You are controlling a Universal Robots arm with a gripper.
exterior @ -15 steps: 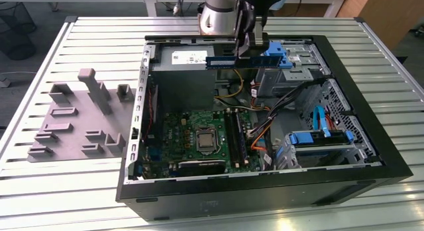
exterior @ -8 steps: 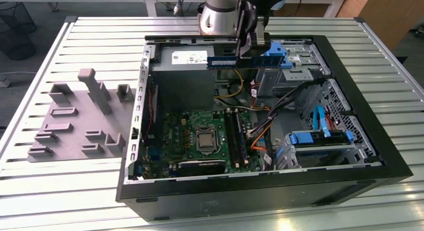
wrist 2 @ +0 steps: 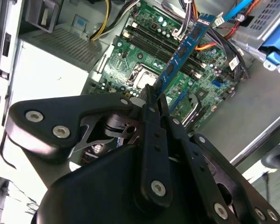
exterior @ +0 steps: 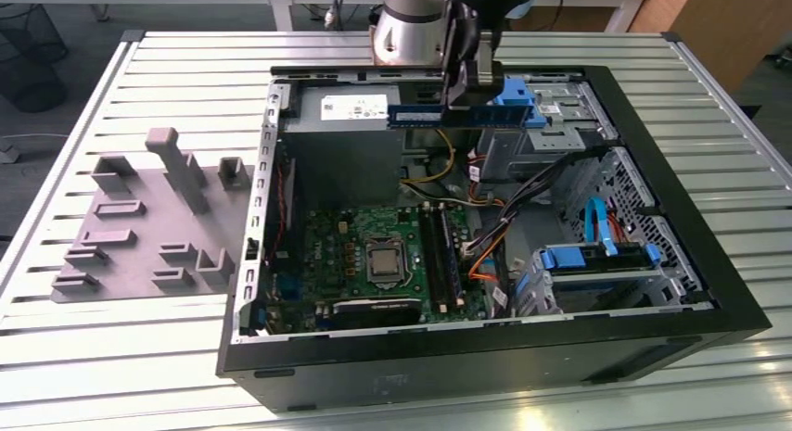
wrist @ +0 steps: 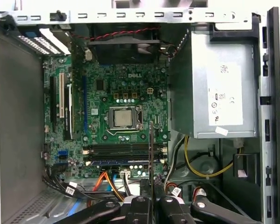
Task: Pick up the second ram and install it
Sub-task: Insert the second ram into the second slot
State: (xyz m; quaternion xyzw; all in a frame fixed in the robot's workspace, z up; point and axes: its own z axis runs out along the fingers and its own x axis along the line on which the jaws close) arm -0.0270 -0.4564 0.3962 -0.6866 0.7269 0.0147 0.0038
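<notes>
Jutting from the gripper [wrist 2: 155, 95], the second ram [wrist 2: 184, 46]

The case stands open above the motherboard [exterior: 359, 250], and open air lies between it and the second ram [exterior: 452, 115] clamped in the fingers [wrist 2: 153, 135]. Beside the motherboard the power supply [wrist: 219, 88] rises like a wall. Orange and black cables [exterior: 485, 253] crowd its slot edge, with the drive cage [exterior: 594, 269] beyond them.

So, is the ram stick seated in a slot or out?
Out. The pincer holds the ram stick above the open case, clear of the motherboard slots.
</notes>
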